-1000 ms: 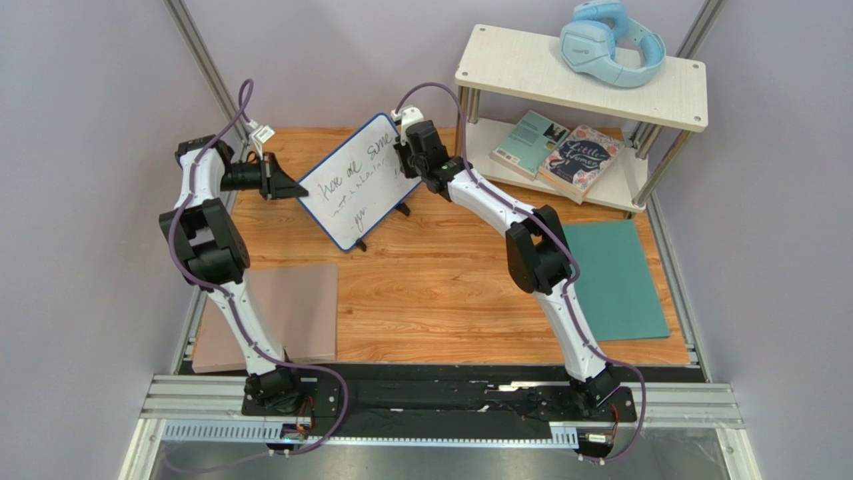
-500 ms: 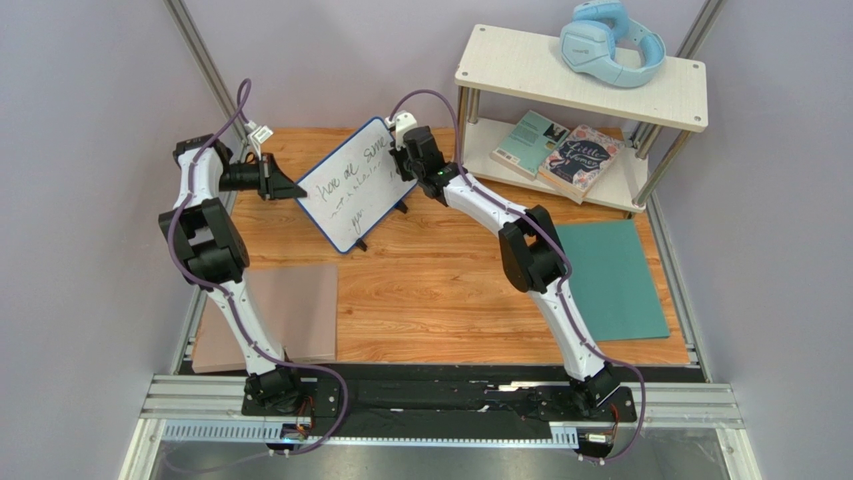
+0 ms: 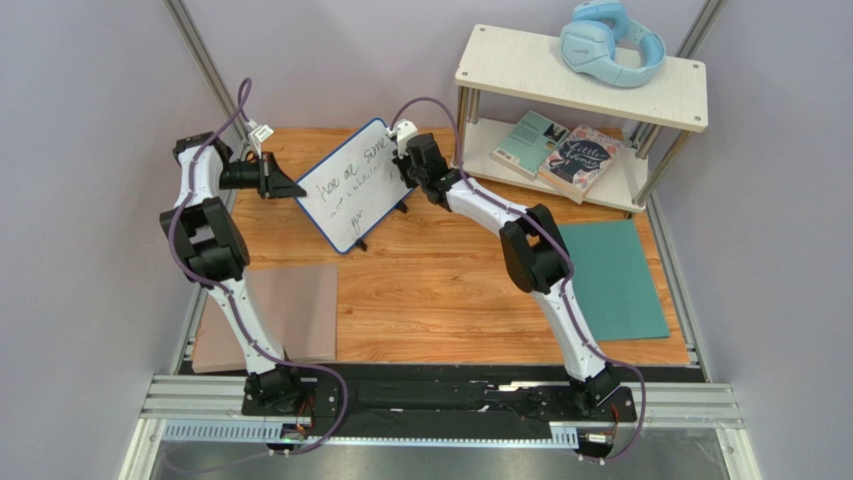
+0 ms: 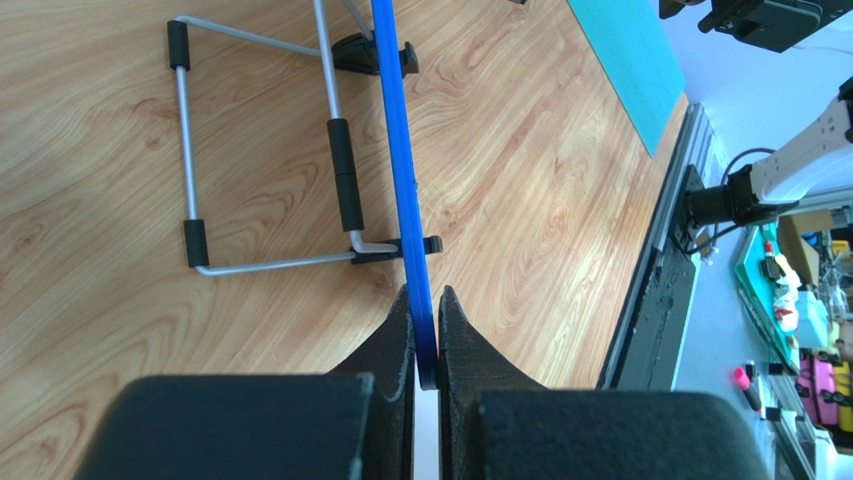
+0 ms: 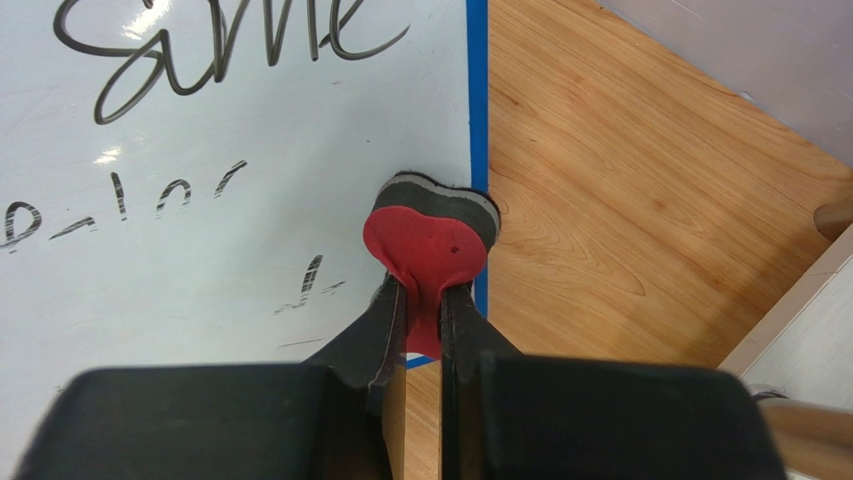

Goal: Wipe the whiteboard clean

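With my left gripper pinching the blue frame of the whiteboard at upper centre of the top view, my right gripper, clamped on the red eraser, sits at the board's right edge in its wrist view, with the writing stretching leftward along the long axis.

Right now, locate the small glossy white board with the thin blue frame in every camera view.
Top external: the whiteboard stands tilted, upper centre-left.
Left wrist: edge-on, a blue strip from top centre down into the left gripper.
Right wrist: its handwritten face fills the upper left.
Shared landmark: the wood-grain tabletop.
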{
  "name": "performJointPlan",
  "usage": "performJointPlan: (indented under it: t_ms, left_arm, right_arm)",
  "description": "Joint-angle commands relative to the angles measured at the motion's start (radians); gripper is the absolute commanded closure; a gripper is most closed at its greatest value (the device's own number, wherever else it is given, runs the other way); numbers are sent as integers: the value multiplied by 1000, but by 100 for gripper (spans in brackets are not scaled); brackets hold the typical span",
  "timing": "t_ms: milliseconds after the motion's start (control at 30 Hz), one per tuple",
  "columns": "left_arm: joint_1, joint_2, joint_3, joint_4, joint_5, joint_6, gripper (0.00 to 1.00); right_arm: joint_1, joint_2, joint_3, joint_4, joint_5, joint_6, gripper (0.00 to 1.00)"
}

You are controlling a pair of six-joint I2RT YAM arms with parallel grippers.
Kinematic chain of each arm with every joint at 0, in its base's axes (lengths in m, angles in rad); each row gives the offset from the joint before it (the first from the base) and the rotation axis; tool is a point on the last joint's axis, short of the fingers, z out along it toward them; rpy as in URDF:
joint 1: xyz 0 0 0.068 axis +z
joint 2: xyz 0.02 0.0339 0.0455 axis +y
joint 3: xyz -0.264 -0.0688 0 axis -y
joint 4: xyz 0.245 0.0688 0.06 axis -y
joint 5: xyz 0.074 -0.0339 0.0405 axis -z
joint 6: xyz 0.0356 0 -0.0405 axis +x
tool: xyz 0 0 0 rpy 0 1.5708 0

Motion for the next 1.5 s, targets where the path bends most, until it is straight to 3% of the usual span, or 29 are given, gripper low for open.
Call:
performJointPlan:
  t_ms: [0, 867, 1467]
  left_arm:
    - [-28, 18, 35, -190, -21, 171, 100]
    - [-62, 19, 55, -216, -8, 165, 100]
    - [-60, 30, 84, -248, 29, 165, 100]
  right_arm:
    - [28, 11, 5, -26, -117, -9, 100]
    - [200, 123, 247, -158, -205, -7, 100]
    - [375, 98, 171, -179, -218, -98, 100]
